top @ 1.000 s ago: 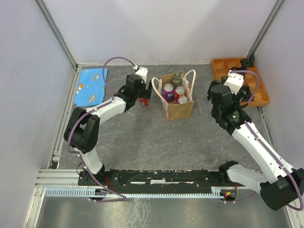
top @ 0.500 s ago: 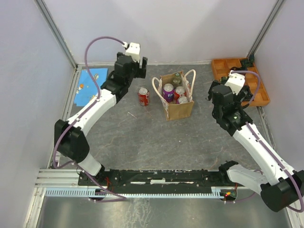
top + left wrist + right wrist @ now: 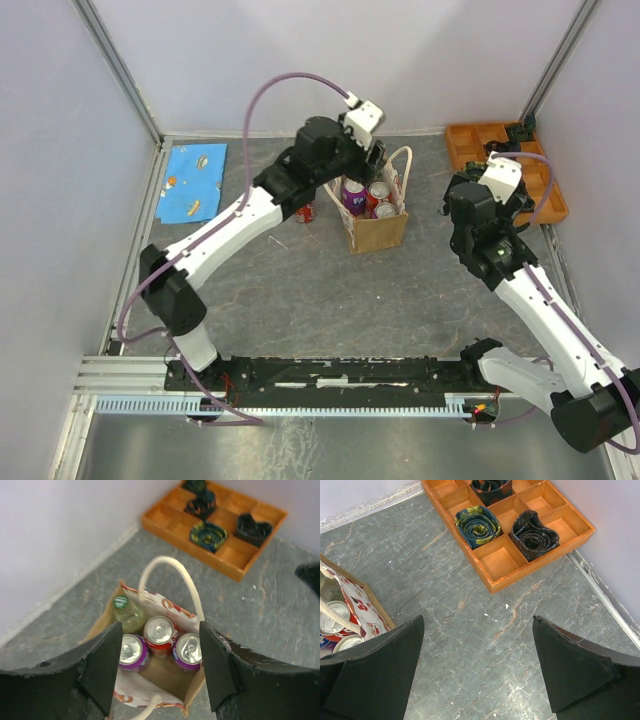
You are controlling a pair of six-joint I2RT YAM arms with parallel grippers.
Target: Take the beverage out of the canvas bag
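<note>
Currently the left gripper (image 3: 160, 629) hangs above the open mouth of the bag (image 3: 378, 232), jaws spread wide and holding nothing. In the wrist view its fingers (image 3: 102, 667) flank the bag's width. Bag upright on the table (image 3: 300, 290), far half. Inside, packed touching: two purple cans (image 3: 131, 652), red can (image 3: 159, 631), bottle (image 3: 125, 612) in a far corner. Handle (image 3: 170, 565) arcs over the far rim. Loose can (image 3: 304, 211) stands left of the bag, apart. Right gripper (image 3: 477, 622) wide open, empty, over bare table between bag edge and tray (image 3: 502, 562).
</note>
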